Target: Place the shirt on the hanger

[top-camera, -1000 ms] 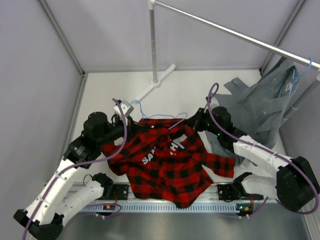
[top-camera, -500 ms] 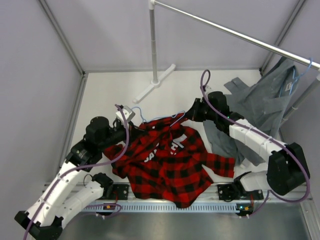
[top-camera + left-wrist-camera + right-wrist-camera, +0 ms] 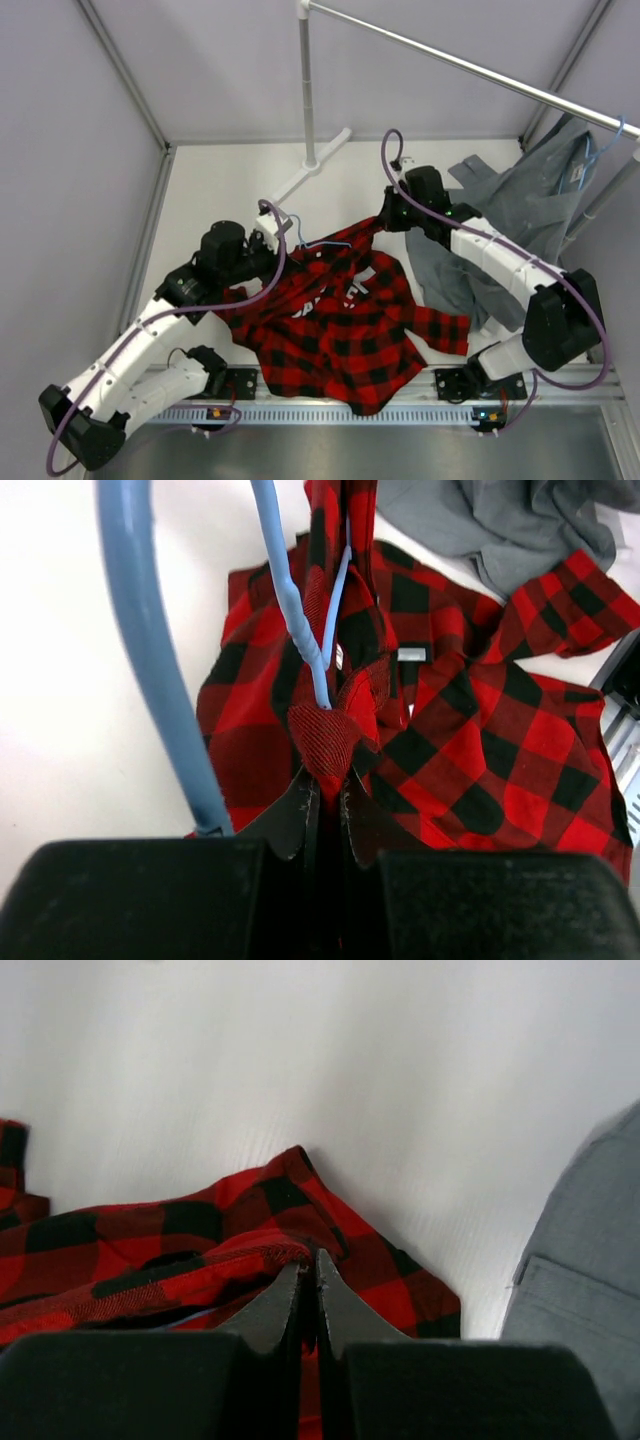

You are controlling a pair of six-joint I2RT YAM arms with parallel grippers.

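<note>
The red-and-black plaid shirt (image 3: 345,325) lies rumpled on the white table, its far edge lifted between my two grippers. The light-blue hanger (image 3: 312,243) sits at that edge, its hook toward my left wrist and its thin frame partly inside the shirt. My left gripper (image 3: 266,252) is shut on a fold of the shirt (image 3: 440,730) beside the hanger's wire (image 3: 292,605). My right gripper (image 3: 386,222) is shut on the shirt's other upper edge (image 3: 200,1250). In the wrist views, the left gripper (image 3: 325,785) and the right gripper (image 3: 308,1272) both pinch red fabric.
A grey garment (image 3: 520,215) on another blue hanger hangs at the right from the slanted rail (image 3: 470,65), its hem on the table near the shirt. The rack's pole (image 3: 308,85) and foot (image 3: 300,178) stand at the back. Grey walls close in the left and back.
The right gripper has moved away from the bases, the left one down and a little to the right. The shirt's far edge and the hanger have gone with them and stretched between them.
</note>
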